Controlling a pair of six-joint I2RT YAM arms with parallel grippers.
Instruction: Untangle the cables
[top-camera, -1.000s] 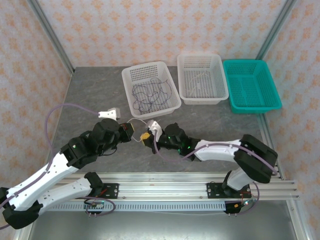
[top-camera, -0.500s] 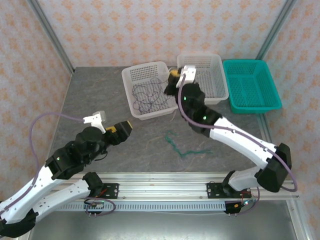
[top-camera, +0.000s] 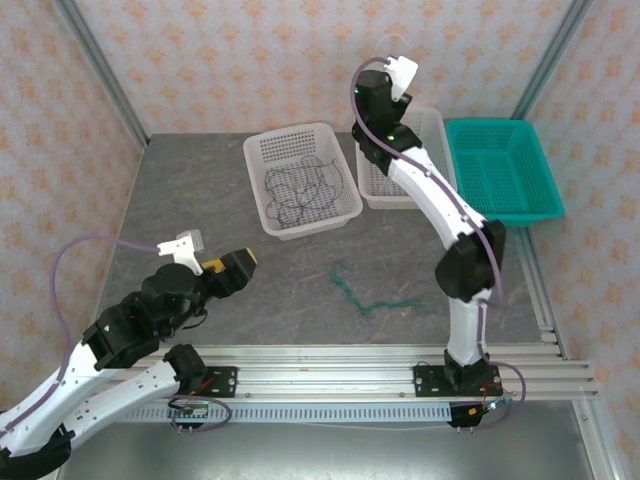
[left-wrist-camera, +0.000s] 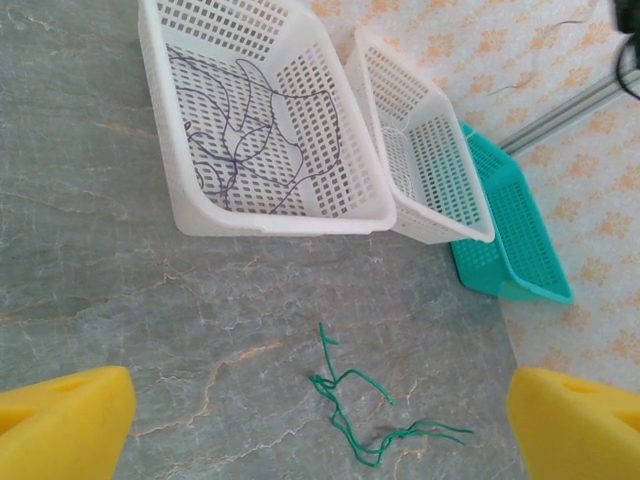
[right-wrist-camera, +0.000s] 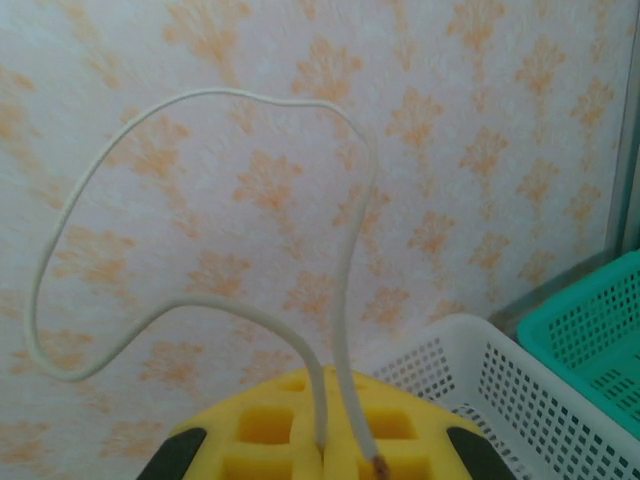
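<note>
As the right gripper (right-wrist-camera: 335, 445) hoists the pinched thin white cable (right-wrist-camera: 314, 395) above the white mesh middle basket (left-wrist-camera: 430, 170), that strand stays held. Entry two: the left gripper (left-wrist-camera: 318, 418), newly spread, is empty, the thin teal-green cable (left-wrist-camera: 330, 378) lying short of that basket.

Left arm folded low; left end effector (top-camera: 235, 265) spread wide; right arm stretched high; right end effector (right-wrist-camera: 340, 435) pinching white cable (right-wrist-camera: 215, 93)

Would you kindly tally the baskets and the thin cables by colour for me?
White perforated plastic baskets: 2
Teal perforated plastic basket: 1
Dark purple thin cable: 1
Teal-green thin cable: 1
White thin cable: 1
Total: 6
</note>
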